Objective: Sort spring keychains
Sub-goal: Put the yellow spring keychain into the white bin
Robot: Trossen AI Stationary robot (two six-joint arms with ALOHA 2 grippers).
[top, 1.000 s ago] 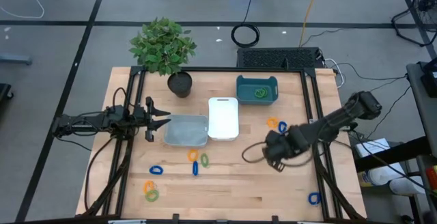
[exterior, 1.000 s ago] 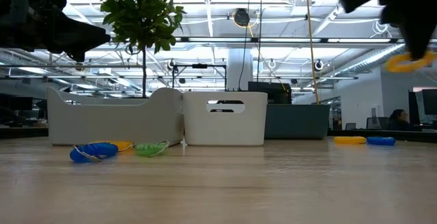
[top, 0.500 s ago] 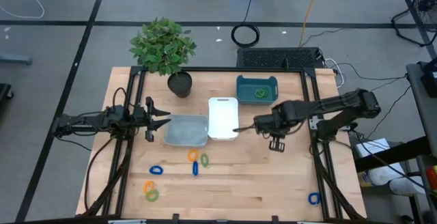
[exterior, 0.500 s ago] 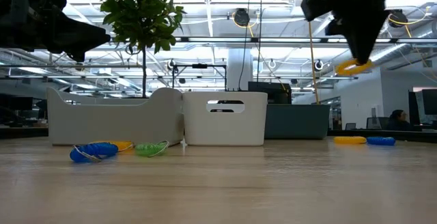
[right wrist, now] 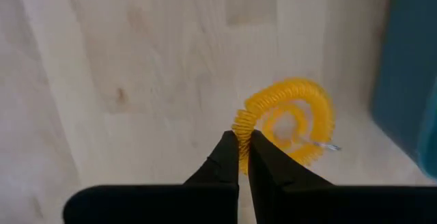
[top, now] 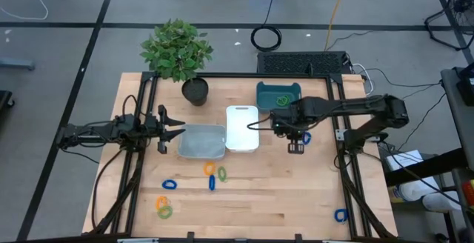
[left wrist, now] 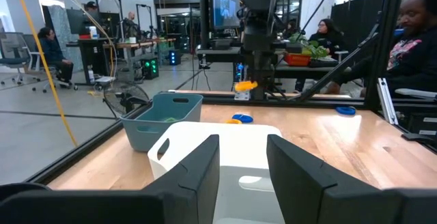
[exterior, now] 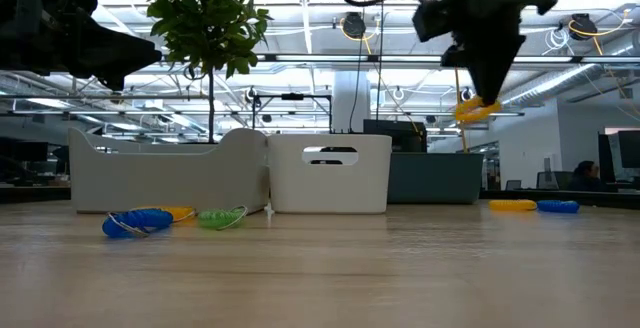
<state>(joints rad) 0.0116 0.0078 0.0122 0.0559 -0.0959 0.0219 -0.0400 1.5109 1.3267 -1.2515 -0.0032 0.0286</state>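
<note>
My right gripper (top: 277,123) hangs high over the table to the right of the white tray (top: 242,110) and in front of the teal tray (top: 261,98), pointing down, shut on an orange spring keychain (exterior: 476,110). The teal tray holds a green keychain (top: 282,101). Loose keychains lie flat on the wood: blue (top: 169,184), orange (top: 209,169), green (top: 221,173), blue (top: 212,182), an orange and green pair (top: 162,207), blue (top: 341,215), and blue (top: 306,137) by the arm. My left gripper (top: 178,130) waits level and open at the table's left, beside the grey tray (top: 200,127). My right gripper pinches the orange keychain's coil at one side of the loop (right wrist: 240,125) between its two fingers (right wrist: 225,157). The fingers come from above and point down. The loop sticks out to one side of the fingertips, lifted well clear of the table.
A potted plant (top: 178,50) stands at the far left corner of the table. A black cable coil (top: 266,37) lies on the floor beyond the far edge. An orange (exterior: 513,205) and a blue keychain (exterior: 558,206) lie on the right. People sit in the room behind.
My right gripper has carried the orange keychain from the table's near right toward the far edge and a little left, to a spot to the right of the white tray and in front of the teal tray. It has rolled about its own axis on the way and stayed shut. The keychain stays lifted clear.
</note>
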